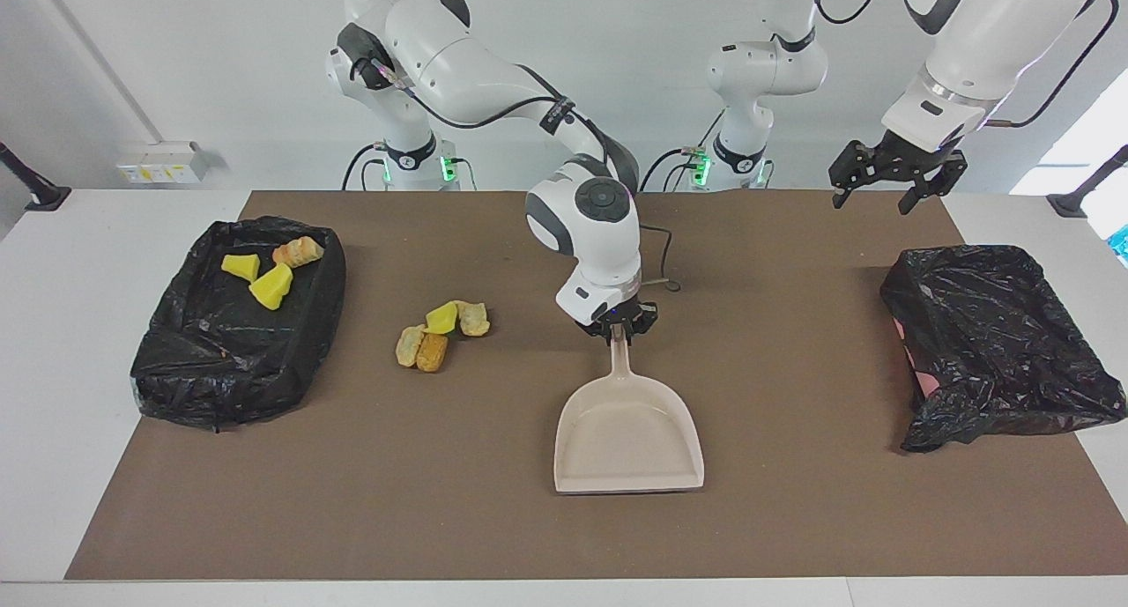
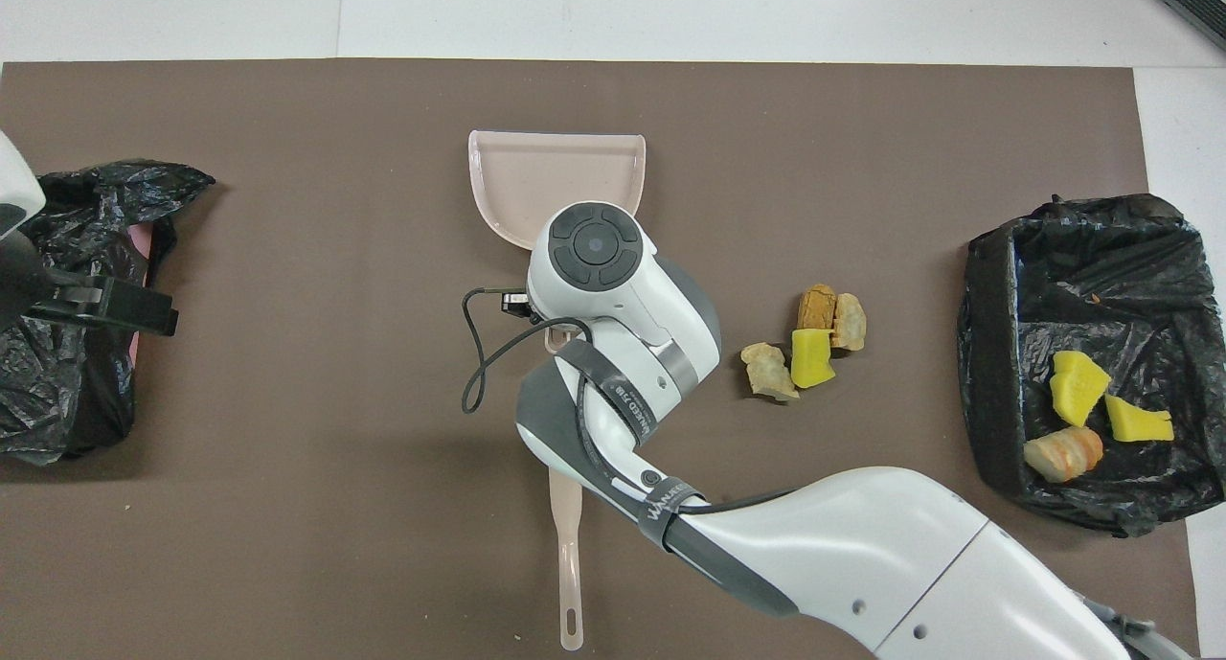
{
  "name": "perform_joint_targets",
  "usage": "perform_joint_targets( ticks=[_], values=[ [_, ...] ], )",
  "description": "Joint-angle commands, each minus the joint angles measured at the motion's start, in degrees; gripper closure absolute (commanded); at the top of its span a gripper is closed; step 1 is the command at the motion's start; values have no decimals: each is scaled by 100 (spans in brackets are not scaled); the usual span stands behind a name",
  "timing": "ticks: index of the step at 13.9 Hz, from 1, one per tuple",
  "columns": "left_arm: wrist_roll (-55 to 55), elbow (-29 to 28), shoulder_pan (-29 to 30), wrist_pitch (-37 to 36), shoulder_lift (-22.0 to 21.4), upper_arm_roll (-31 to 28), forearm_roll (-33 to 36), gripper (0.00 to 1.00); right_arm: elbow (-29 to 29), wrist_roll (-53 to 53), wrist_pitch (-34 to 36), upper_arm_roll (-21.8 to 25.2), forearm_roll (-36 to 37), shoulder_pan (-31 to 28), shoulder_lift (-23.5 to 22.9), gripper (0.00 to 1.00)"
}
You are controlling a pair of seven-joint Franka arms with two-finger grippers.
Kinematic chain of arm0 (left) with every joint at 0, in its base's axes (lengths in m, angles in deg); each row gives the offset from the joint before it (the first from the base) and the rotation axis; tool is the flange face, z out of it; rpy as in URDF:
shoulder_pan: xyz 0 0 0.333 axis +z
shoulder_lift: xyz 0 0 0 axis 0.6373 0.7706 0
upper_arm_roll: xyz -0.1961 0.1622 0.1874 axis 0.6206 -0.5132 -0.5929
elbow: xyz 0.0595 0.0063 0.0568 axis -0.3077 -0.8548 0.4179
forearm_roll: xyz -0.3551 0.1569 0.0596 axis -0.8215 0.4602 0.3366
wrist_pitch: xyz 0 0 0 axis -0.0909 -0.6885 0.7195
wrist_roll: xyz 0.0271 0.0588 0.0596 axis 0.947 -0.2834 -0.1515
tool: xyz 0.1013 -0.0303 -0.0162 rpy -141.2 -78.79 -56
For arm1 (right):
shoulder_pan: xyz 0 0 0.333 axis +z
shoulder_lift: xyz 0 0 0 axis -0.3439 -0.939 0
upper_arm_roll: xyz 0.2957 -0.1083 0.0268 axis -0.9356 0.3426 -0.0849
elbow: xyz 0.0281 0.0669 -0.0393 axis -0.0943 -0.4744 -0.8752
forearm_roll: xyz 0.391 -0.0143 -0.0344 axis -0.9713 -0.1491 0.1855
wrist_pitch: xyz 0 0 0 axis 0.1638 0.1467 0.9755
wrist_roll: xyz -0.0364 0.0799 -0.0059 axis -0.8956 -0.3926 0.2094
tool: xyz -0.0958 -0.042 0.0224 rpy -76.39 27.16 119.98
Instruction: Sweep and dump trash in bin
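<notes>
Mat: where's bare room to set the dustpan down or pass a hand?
Free: the brown mat between the dustpan and the closed black bag, and the strip along its edge farthest from the robots. Crowded: around the trash pile beside the lined bin, and near the brush under the right arm, whose right gripper is at the dustpan handle.

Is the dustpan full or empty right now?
Empty. The dustpan shows only its bare beige floor in both views, and the loose trash lies on the mat beside it, toward the right arm's end.
</notes>
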Motion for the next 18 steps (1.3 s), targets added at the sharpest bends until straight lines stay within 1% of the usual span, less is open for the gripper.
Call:
perform_joint_targets(
  ticks=[1, 2, 5, 7, 9, 11, 14, 15, 17, 18],
  values=[
    [42, -11, -20, -53, -50, 8, 44, 0, -217, 57, -54, -14, -15, -34, 169, 8],
    [42, -11, -29, -44, -50, 17, 35, 0, -217, 39, 95, -14, 133, -8, 291, 0],
    [7, -11, -90, 35, 55, 34, 26, 0, -348, 126, 771, -40, 100, 10, 879, 0],
    [-2, -55, -221, 175, 143, 34, 26, 0, -935, 205, 861, -58, -75, 19, 1431, 0],
    [-54, -169, -441, 429, 266, 34, 17, 0, -1533, 197, 878, -67, -566, 54, 2090, 0],
    [-474, -318, -643, 816, 310, 34, 17, 0, -2261, 144, 870, -67, -962, 212, 2715, 0],
    [-634, -415, -1021, 1273, 590, 34, 35, 0, -3360, 22, 651, -67, -1603, 466, 3383, 0],
    [-739, -424, -1205, 1440, 739, 34, 52, 0, -3773, 30, 415, -67, -1806, 746, 3551, 0],
    [-1116, -468, -1504, 1940, 1038, 34, 87, 0, -4320, 170, -244, -67, -1869, 1029, 3579, 0],
    [-1362, -468, -1723, 2195, 1275, 26, 96, 0, -4470, 214, -421, -67, -1870, 1082, 3562, 0]
  ],
)
